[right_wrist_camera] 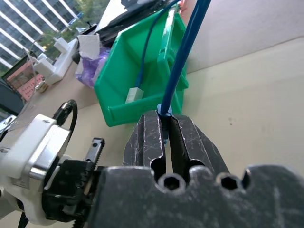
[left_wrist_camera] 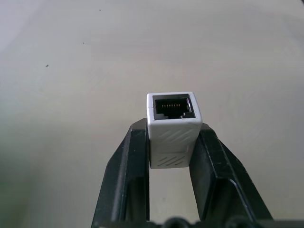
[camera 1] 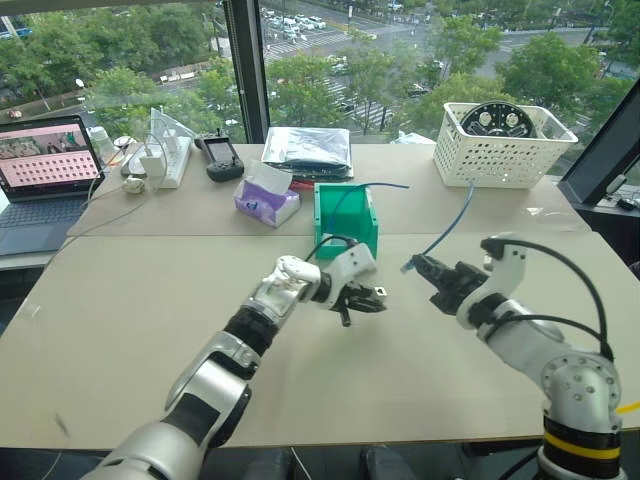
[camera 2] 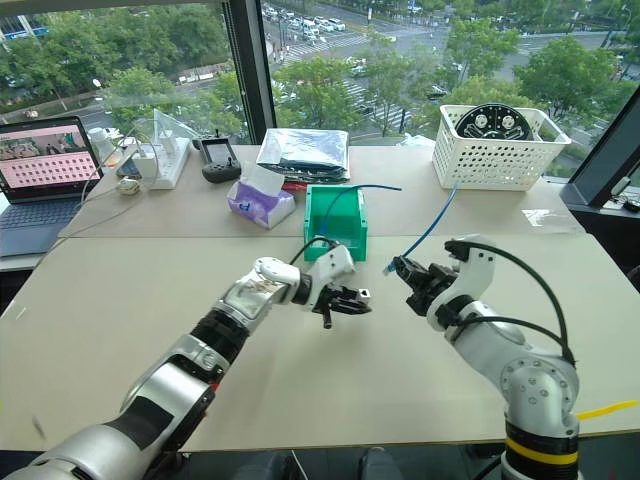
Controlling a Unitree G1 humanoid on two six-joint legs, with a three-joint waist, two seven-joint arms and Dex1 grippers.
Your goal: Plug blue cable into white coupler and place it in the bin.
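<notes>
I held the white coupler (left_wrist_camera: 173, 128) in my left gripper (camera 1: 364, 296) and the blue cable (camera 1: 452, 221) in my right gripper (camera 1: 424, 268), both above the table (camera 1: 130, 330).

My left fingers (left_wrist_camera: 135, 166) were clamped on the coupler's two sides, its long axis running along them and its open socket, with a row of metal contacts, facing out past the tips toward my right gripper. My right jaws were pinched shut on the cable just behind its plug, which pointed at the coupler across a small gap; the cable rose up and away toward the white basket (camera 1: 500, 150). The green bin (camera 1: 345, 222) stood just behind my left gripper, another blue cable lying in it. Bare tabletop lay open below and in front of both grippers. I could read no writing on the coupler.
</notes>
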